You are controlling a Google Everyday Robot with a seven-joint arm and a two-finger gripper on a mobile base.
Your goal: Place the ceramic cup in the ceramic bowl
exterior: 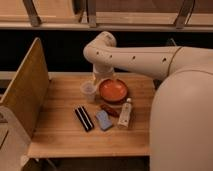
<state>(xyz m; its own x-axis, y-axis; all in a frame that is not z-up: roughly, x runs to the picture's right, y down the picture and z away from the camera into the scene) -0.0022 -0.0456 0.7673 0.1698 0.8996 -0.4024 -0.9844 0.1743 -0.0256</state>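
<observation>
Gripper (pixel 101 79): at arm's tip, high over bench (pixel 60 135); grasp state cannot be told | ceramic cup (pixel 88 90): upright on bench, just beside gripper at its 7 o'clock | ceramic bowl (pixel 113 90): at cup's 3 o'clock, just beside | judged next: carry cup toward 3 o'clock.
</observation>
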